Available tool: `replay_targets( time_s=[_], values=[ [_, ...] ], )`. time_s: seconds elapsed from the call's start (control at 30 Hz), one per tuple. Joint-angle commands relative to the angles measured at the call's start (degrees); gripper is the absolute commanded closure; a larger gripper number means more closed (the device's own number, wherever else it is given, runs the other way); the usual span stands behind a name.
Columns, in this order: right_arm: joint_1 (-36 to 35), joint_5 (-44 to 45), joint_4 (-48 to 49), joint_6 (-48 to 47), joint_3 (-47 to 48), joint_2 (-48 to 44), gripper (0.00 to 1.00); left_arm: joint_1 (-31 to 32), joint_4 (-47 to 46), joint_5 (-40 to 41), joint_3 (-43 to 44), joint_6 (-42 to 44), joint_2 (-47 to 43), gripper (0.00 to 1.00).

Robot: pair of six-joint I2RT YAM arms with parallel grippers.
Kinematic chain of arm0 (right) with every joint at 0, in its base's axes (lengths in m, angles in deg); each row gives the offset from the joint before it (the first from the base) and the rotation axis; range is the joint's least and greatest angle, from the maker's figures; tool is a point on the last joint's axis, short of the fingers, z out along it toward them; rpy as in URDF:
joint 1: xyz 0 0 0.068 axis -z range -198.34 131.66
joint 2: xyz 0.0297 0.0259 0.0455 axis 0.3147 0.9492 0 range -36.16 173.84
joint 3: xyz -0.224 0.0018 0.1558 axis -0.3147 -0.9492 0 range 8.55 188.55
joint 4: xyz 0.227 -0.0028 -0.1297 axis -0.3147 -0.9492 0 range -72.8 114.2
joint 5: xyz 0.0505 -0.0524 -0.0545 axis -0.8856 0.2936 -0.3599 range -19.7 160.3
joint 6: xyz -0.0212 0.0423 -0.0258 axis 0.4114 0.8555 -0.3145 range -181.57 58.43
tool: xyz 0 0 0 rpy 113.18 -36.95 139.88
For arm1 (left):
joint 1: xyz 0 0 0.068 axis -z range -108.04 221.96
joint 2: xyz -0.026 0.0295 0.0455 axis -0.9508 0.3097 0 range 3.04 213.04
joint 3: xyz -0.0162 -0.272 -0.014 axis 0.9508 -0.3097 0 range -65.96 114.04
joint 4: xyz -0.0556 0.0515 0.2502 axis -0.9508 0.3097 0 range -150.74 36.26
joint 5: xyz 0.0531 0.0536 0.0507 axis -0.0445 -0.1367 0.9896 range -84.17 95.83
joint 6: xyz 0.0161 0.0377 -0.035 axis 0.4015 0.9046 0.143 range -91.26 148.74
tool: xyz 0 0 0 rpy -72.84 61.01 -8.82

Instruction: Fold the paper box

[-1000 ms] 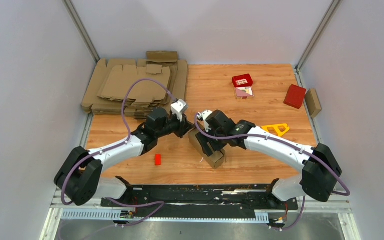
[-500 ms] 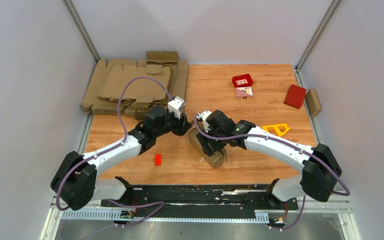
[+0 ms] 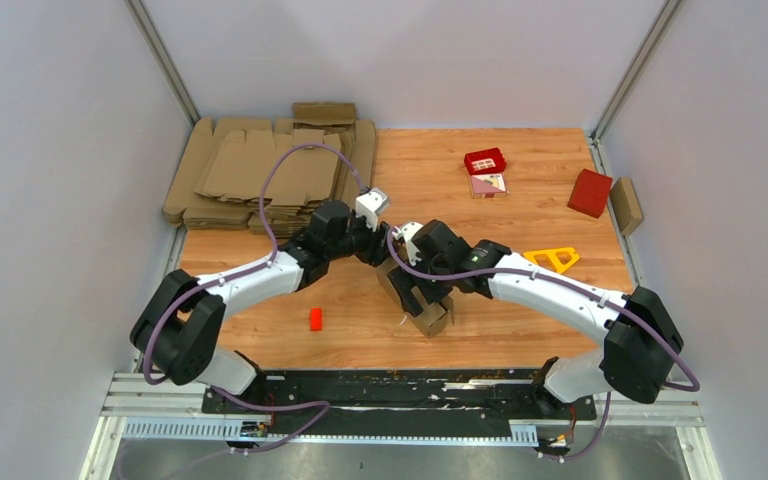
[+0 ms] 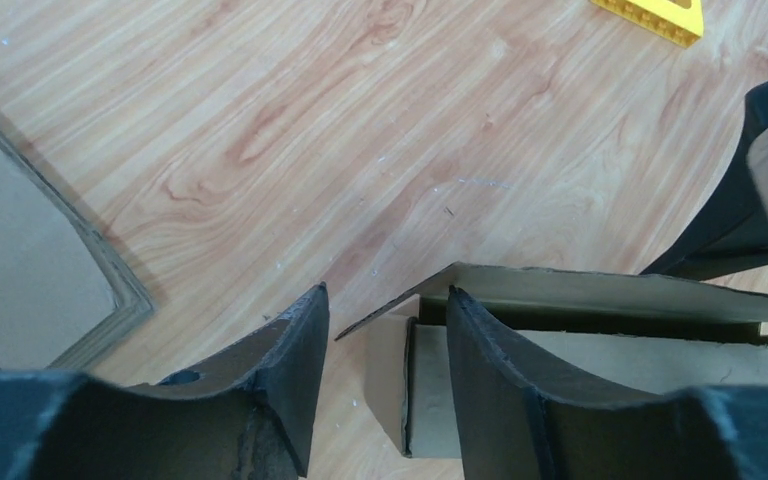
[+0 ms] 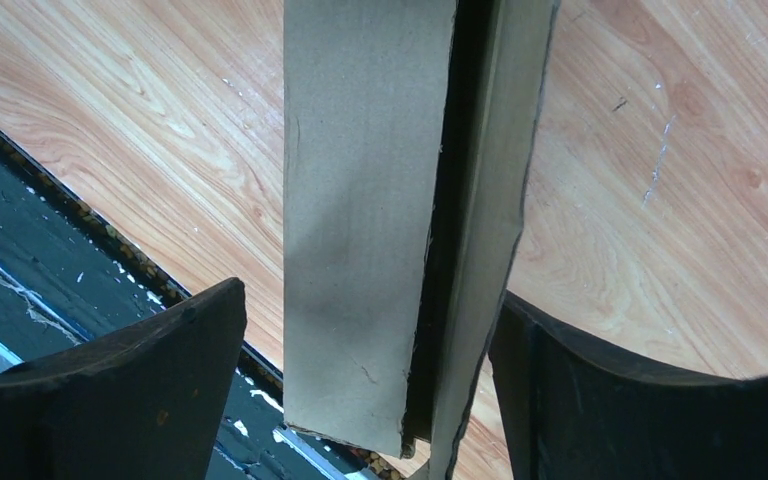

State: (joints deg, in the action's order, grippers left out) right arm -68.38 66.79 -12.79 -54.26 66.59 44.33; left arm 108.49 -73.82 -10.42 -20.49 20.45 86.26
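Note:
The paper box (image 3: 430,318) is a brown oblong lying at an angle on the wooden table (image 3: 520,320), with one long flap standing loose. My right gripper (image 3: 424,292) comes down over its middle. In the right wrist view the box (image 5: 360,200) runs between the open jaws of the right gripper (image 5: 372,295), with a clear gap on the left and the loose flap close to the right finger (image 5: 600,390). My left gripper (image 3: 380,254) is at the box's far end. In the left wrist view it (image 4: 385,300) is open, the box's end (image 4: 440,380) lying just below the gap.
A pile of flat cardboard blanks (image 3: 270,175) fills the far left corner. Red boxes (image 3: 485,160) (image 3: 590,192) and a brown carton (image 3: 626,205) sit at the far right. A yellow triangle (image 3: 552,259) lies just behind the right arm, a small red block (image 3: 315,319) near front left.
The left gripper has opened, pulled back a little, then moved right up to the box's far end. The right gripper's jaws have widened around the box, which stays put.

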Motion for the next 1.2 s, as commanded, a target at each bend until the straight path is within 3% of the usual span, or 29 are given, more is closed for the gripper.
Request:
replay_targets(
  time_s=[0.0,0.1,0.47,0.67,0.9,0.97,1.1,1.17],
  values=[
    [0.1,-0.7,2.4,0.3,0.2,-0.4,0.10,-0.2,-1.9,-1.9,1.9,1.7,0.2,0.50],
    [-0.2,1.3,1.2,1.2,0.5,-0.1,0.09,-0.2,-1.9,-1.8,1.4,1.7,-0.5,0.58],
    [-2.4,9.9,-2.6,2.2,0.4,1.0,0.09,-0.2,-1.2,-0.5,-0.2,0.5,-3.3,0.65],
    [-2.4,13.2,-4.1,2.8,1.5,1.7,0.28,-0.1,0.9,1.6,-1.6,0.1,-6.2,0.77],
    [-2.4,10.6,-3.1,2.2,1.4,0.1,0.39,-0.1,0.6,1.9,-3.1,0.2,-7.4,0.82],
    [-2.4,10.5,-3.3,1.9,1.4,-0.1,0.42,-0.2,0.6,2.2,-2.9,0.2,-7.4,0.80],
    [-2.4,8.4,-3.2,0.8,1.2,-0.4,0.48,-0.1,-0.1,2.1,-2.6,-0.5,-6.9,0.55],
    [-2.3,7.0,-2.6,0.4,0.8,-0.4,0.49,-0.2,-1.0,1.9,-2.8,-0.7,-6.8,0.47]
  ],
)
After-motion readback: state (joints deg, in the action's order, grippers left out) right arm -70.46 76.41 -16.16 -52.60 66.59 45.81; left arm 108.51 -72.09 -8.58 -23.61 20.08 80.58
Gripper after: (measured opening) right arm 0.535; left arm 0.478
